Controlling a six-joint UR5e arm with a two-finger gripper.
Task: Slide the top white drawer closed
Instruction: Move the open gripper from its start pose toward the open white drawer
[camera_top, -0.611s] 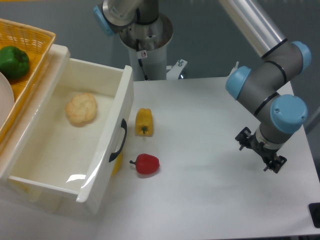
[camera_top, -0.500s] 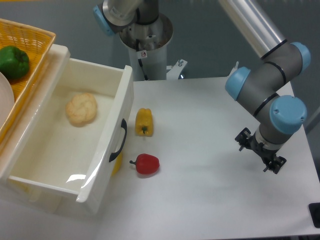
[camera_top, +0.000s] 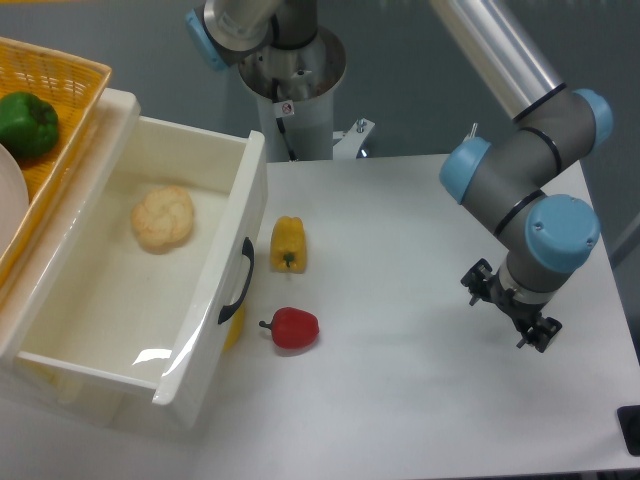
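Observation:
The top white drawer (camera_top: 212, 310) stands pulled far out at the left, its front panel facing the table top. On that front sits a black curved handle (camera_top: 237, 282). Inside the drawer lies a pale bread roll (camera_top: 163, 217). My gripper (camera_top: 505, 306) hangs over the right side of the table, far from the drawer. Only black parts of it show under the blue and grey wrist. Its fingers are wide open.
A yellow pepper (camera_top: 288, 243) and a red pepper (camera_top: 293, 328) lie on the white table just right of the drawer front. A yellow wicker basket (camera_top: 60, 85) with a green pepper (camera_top: 27, 123) stands at the upper left. The arm's base (camera_top: 292, 85) is behind.
The wrist and gripper have shifted a little to the left and toward the front of the table. The drawer and the peppers have not moved.

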